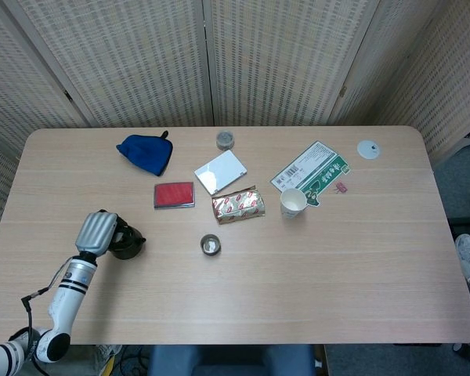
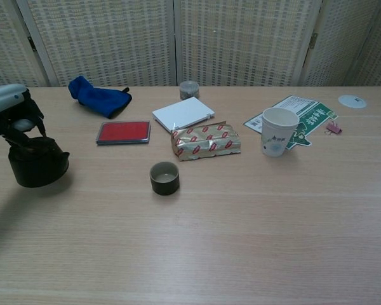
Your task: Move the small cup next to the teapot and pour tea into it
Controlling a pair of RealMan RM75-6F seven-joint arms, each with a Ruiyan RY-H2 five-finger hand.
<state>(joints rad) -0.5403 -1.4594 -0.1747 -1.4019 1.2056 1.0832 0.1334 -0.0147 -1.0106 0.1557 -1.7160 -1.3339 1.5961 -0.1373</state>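
Observation:
The small dark cup (image 1: 210, 245) stands by itself at mid-table, also seen as the cup (image 2: 164, 178) in the chest view. The black teapot (image 1: 127, 242) is well to the cup's left. My left hand (image 1: 96, 233) comes over it from the left and grips its top. In the chest view the hand (image 2: 9, 108) sits above the teapot (image 2: 37, 165), fingers curled down onto the lid and handle. The pot hangs just above the table. My right hand shows in neither view.
Behind the cup lie a foil snack packet (image 1: 238, 205), a red case (image 1: 174, 194) and a white box (image 1: 219, 171). A paper cup (image 1: 292, 203) stands just in front of a green leaflet (image 1: 312, 172). A blue cloth (image 1: 145, 153) and a small tin (image 1: 225, 140) sit at the back.

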